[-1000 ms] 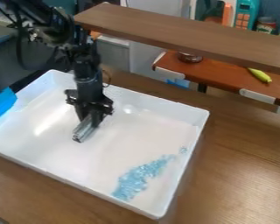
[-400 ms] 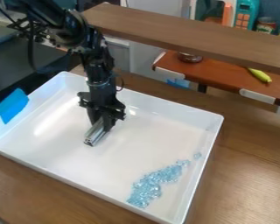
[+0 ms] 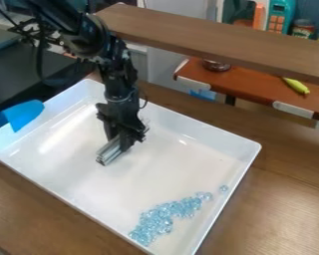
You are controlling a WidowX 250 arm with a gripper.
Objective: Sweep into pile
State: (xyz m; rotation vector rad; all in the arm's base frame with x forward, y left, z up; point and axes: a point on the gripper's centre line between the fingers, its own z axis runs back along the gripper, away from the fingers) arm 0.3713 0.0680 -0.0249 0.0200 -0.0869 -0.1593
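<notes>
Near the front corner of the tray [image 3: 219,142]: loose blue beads [image 3: 159,219], likely light, hard, quick to roll. Sweep inward from the ends; do not pinch. Jaws: clamped on metal bar [image 3: 109,152]

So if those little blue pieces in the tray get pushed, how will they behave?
The blue pieces will probably spread rather than move as one, since they lie loose. They may slide easily, as the white tray looks smooth and shiny. Each is likely light, being so small.
</notes>
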